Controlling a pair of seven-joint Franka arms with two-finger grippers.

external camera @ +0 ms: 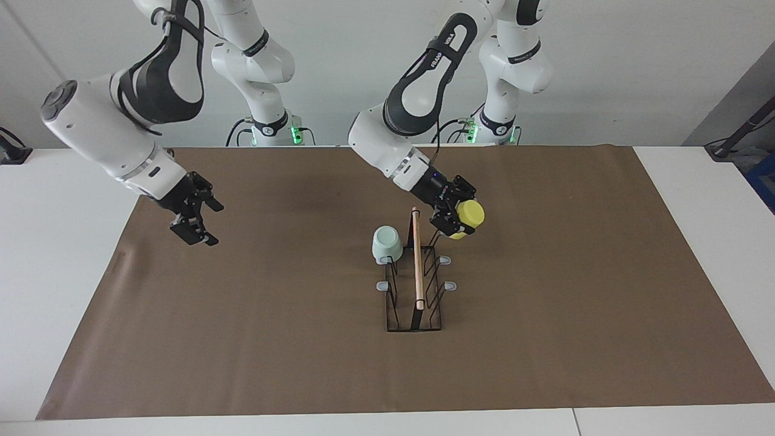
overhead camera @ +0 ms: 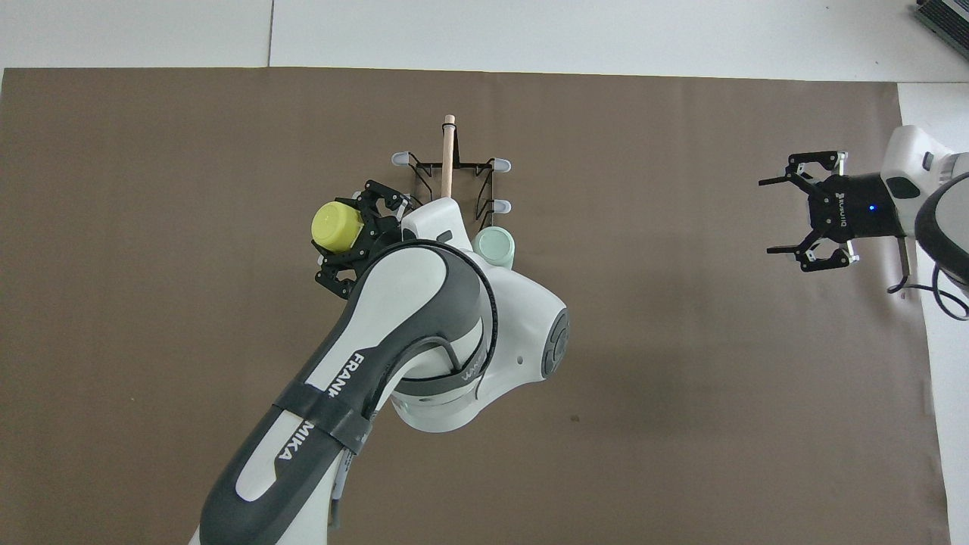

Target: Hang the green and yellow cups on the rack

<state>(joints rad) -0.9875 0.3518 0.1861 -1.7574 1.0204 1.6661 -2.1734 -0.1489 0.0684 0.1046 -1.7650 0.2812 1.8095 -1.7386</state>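
Facing view: the left pincer (external camera: 455, 219) grips the yellow cup (external camera: 469, 216) just beside the rack (external camera: 416, 278), at its end nearer the robots. The green cup (external camera: 387, 243) already hangs on a prong (mouth down). A misaligned mouth could snag the prong and tip the rack. The right pincer (external camera: 195, 219) moves, released, over the table (external camera: 272, 339).
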